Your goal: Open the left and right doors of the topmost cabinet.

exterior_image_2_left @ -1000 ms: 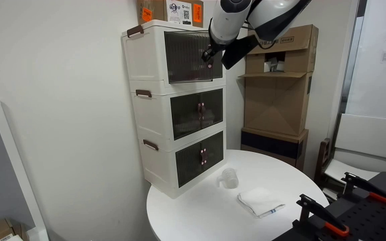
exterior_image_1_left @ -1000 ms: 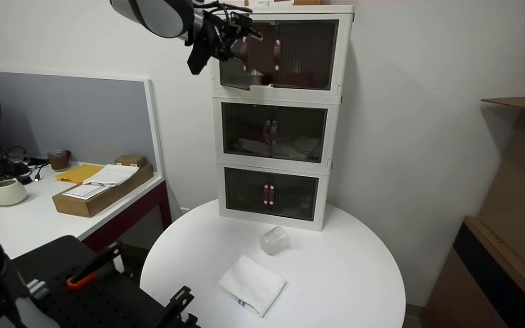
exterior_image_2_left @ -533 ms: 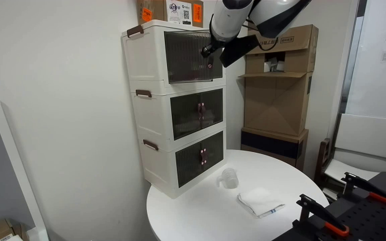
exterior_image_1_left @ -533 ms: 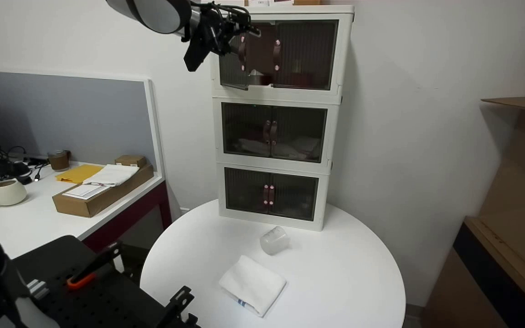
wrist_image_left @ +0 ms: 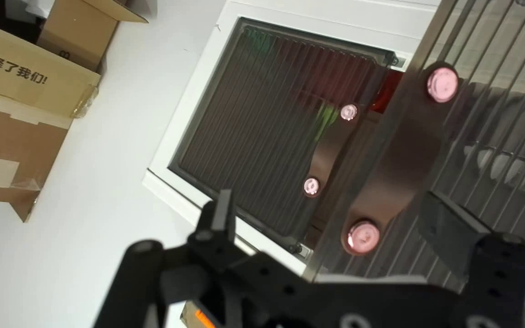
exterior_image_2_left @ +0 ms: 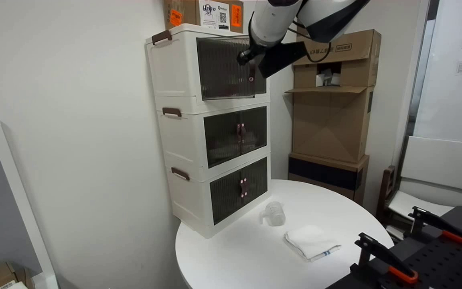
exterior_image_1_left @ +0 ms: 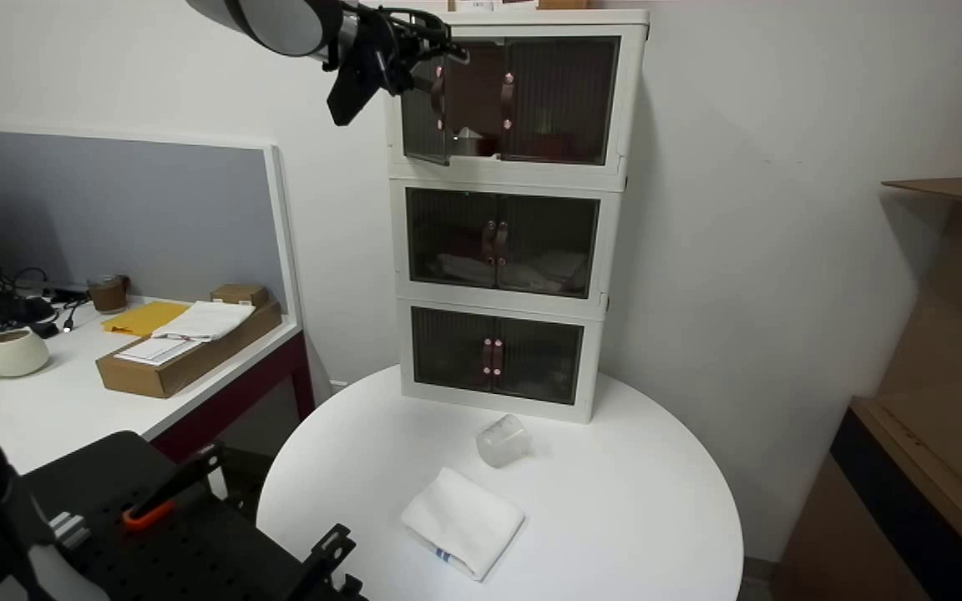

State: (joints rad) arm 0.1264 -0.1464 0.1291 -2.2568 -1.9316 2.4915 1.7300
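In an exterior view the hand [exterior_image_1_left: 448, 70] is standing a little farther left and higher than a second ago. Just beside it the left door [exterior_image_1_left: 424, 138] is swinging wider, its free edge shifting left and baring more of the inside. The right door [exterior_image_1_left: 564, 100] is staying flush, as before.

Going from the left, two mugs [exterior_image_1_left: 15, 353] are standing at the far left and one yellow packet [exterior_image_1_left: 144, 318] is lying near them. Three compartments are standing stacked on the round table [exterior_image_1_left: 631, 501]: the topmost cabinet [exterior_image_1_left: 626, 108], the middle compartment [exterior_image_1_left: 607, 238] and the bottom compartment [exterior_image_1_left: 589, 359], each carrying two doors. The four lower doors [exterior_image_1_left: 453, 238] are sitting closed. In front, one folded white cloth [exterior_image_1_left: 464, 522] is lying and one clear cup [exterior_image_1_left: 503, 441] is resting.

The topmost cabinet is crowning the stack, white outside, its two doors showing dark, ribbed, see-through panels. Each door is bearing one brown handle [wrist_image_left: 394, 168], held by two pink studs [wrist_image_left: 442, 84]. In the wrist view the right door is lying to the left, and the left door is slanting across the right side, nearer the camera. The hand's two fingers [wrist_image_left: 222, 212] are standing well apart, the one at the right overlapping the left door's panel; whether it is touching, I cannot quite tell.
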